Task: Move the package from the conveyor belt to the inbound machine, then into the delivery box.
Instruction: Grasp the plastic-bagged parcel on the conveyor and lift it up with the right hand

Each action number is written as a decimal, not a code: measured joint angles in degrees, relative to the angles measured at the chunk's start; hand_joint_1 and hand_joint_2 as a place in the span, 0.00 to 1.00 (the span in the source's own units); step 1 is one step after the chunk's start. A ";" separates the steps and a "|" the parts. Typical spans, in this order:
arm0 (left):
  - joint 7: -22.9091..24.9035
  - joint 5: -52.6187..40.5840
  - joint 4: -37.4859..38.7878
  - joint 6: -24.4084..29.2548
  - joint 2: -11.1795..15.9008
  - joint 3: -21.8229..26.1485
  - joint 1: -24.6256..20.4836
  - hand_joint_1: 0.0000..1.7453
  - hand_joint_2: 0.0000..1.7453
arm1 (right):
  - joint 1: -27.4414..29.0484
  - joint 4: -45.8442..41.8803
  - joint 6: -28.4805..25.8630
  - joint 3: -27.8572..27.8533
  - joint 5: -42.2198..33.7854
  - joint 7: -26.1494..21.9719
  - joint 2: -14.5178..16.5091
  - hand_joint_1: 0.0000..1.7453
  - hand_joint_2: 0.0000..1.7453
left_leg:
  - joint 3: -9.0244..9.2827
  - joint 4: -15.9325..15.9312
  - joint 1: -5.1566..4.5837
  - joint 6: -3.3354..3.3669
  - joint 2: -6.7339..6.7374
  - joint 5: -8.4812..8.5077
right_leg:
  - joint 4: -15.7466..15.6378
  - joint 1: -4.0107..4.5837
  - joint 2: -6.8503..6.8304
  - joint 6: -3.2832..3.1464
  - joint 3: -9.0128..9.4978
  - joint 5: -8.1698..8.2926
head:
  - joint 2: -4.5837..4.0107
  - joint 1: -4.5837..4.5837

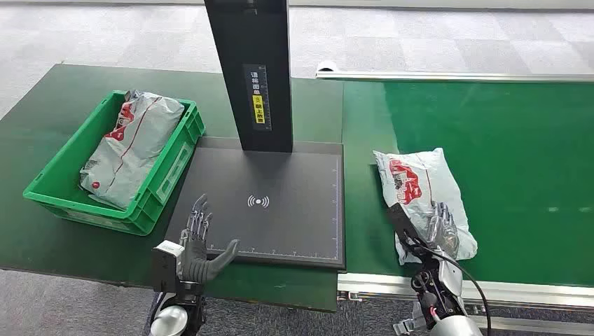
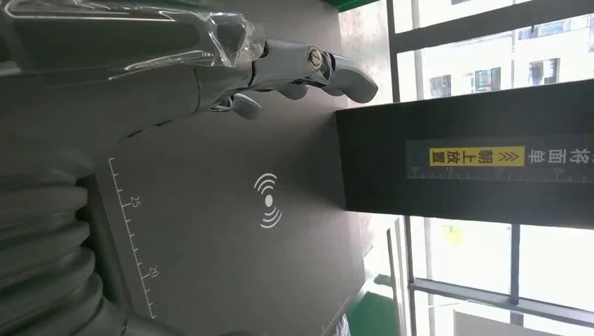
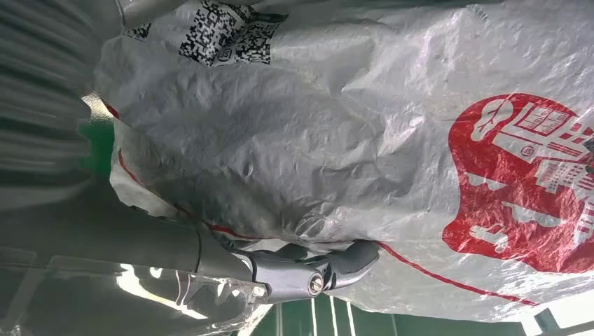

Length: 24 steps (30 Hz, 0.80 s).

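A grey plastic package (image 1: 417, 183) with red print lies on the green conveyor belt (image 1: 522, 168), near its front edge. My right hand (image 1: 436, 229) is on the package's near end, with the thumb along one side and the fingers over the top. In the right wrist view the fingers (image 3: 308, 269) rest against the crumpled package (image 3: 350, 140), not gripping it. My left hand (image 1: 199, 241) hovers with spread fingers over the near left corner of the black inbound machine plate (image 1: 287, 210) and holds nothing. The left wrist view looks past the left hand (image 2: 231, 77) across the plate (image 2: 231, 245).
The machine's black column (image 1: 252, 70) rises at the back of the plate. A green delivery box (image 1: 162, 183) stands left of the plate on the dark green table, with another grey package (image 1: 129, 143) inside. The belt's metal rail (image 1: 490, 288) runs along the front.
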 joint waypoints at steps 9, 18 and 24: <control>0.33 -0.20 0.00 0.10 0.02 0.01 0.03 0.00 1.00 | -0.07 0.02 2.63 0.79 -2.77 0.02 0.43 1.00 1.00 | 0.01 0.00 0.00 0.00 0.00 0.00 | 0.00 0.00 0.00 0.00 0.02 0.00 | 0.00 0.01; 0.87 -0.44 -0.38 0.23 0.04 0.04 0.10 0.00 1.00 | -0.11 -0.62 -0.35 2.80 -6.96 -1.78 0.39 1.00 1.00 | 0.09 0.00 0.00 0.00 -0.01 0.00 | 0.00 0.00 0.00 0.00 0.09 0.00 | 0.00 0.00; 0.90 -0.44 -0.75 0.23 0.04 0.10 0.18 0.00 1.00 | -0.06 -1.18 -0.60 3.41 -7.35 -2.01 0.33 1.00 1.00 | 0.08 0.00 0.00 0.00 -0.02 0.00 | 0.00 0.00 0.00 0.00 0.08 0.00 | 0.00 0.01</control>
